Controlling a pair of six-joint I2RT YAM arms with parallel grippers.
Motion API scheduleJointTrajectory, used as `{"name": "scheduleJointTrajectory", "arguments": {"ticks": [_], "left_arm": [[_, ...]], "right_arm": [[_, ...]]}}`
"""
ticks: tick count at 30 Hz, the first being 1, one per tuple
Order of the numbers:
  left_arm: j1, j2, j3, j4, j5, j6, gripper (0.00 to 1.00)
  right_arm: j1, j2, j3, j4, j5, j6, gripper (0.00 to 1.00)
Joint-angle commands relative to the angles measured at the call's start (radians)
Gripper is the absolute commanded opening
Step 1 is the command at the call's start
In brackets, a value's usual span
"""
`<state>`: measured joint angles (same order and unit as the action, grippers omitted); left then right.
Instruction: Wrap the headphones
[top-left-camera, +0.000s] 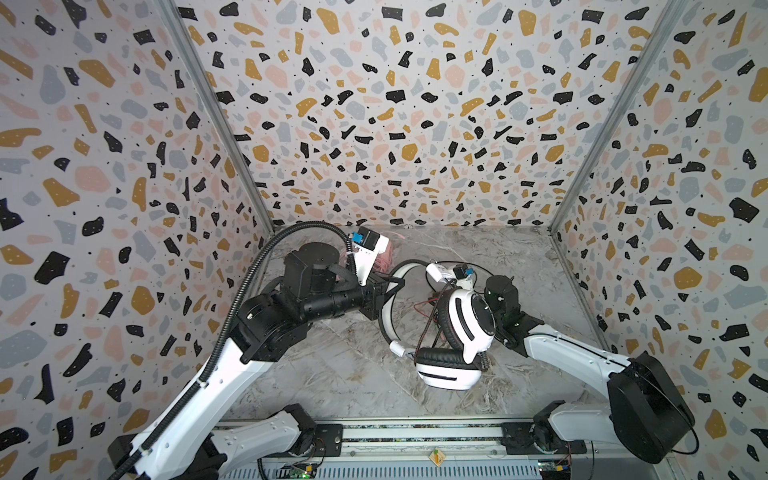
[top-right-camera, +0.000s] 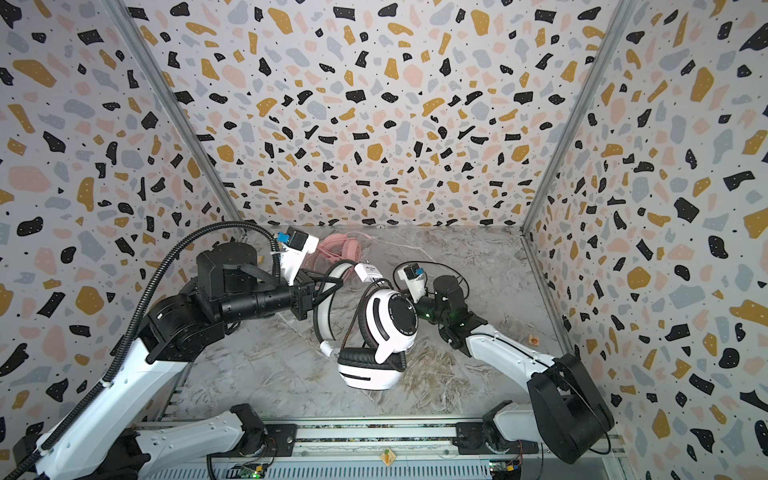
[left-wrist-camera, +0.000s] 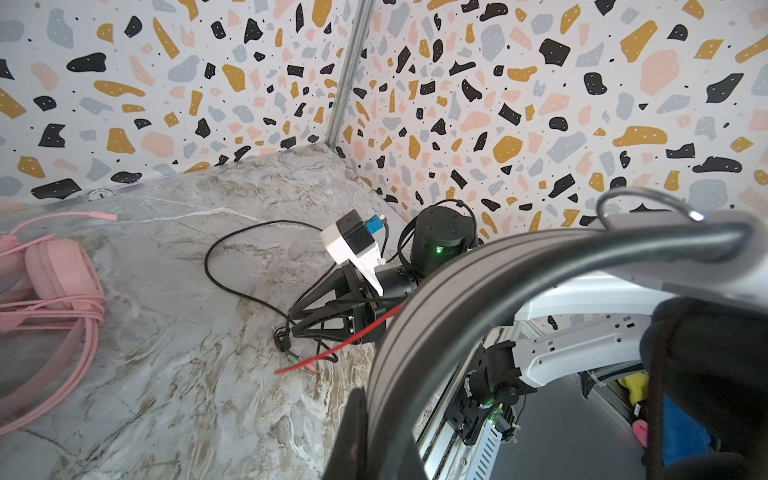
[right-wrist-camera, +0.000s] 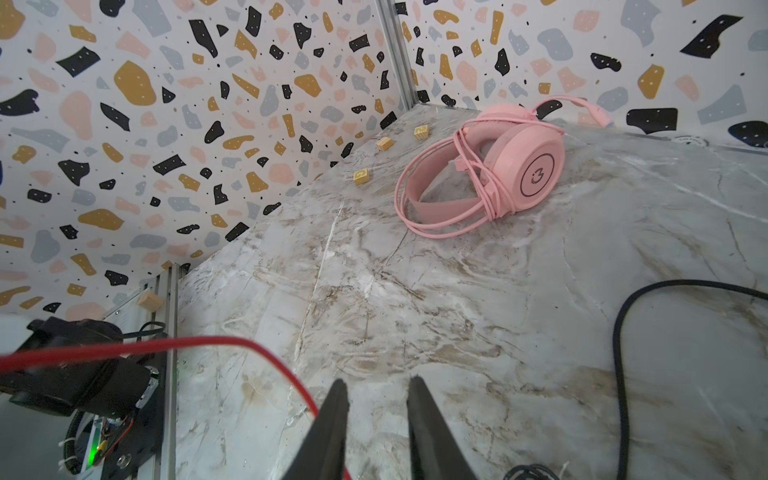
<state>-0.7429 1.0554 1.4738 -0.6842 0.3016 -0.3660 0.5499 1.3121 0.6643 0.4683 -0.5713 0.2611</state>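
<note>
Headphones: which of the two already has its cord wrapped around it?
The pink headset at the back of the table: its pink cord is wound around it. The white-and-black headset has its black cord lying loose.

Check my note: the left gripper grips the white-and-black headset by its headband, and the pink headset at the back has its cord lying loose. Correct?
Not the cord: the right wrist view shows the pink headset at the back with its cord wound around it. The left gripper does grip the white-and-black headset by its headband.
</note>
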Motion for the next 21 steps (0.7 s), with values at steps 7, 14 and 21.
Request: {"name": "scheduleJointTrajectory", "arguments": {"ticks": [7,14,21], "left_arm": [[-0.003,0.031,0.157,0.042,-0.072,-0.032,0.00],[0.024,0.083,0.254,-0.001,-0.127,0.003,0.00],[0.105,0.119,0.264,0.051,-0.039,-0.025,0.00]], "right_arm": [[-0.003,-0.018,-0.140,0.088,-0.093,0.023,0.36],[-0.036,-0.123,-0.248,0.052,-0.117,0.010,0.53],[-0.036,-0.126,-0.273,0.123,-0.196,0.033,0.63]]}}
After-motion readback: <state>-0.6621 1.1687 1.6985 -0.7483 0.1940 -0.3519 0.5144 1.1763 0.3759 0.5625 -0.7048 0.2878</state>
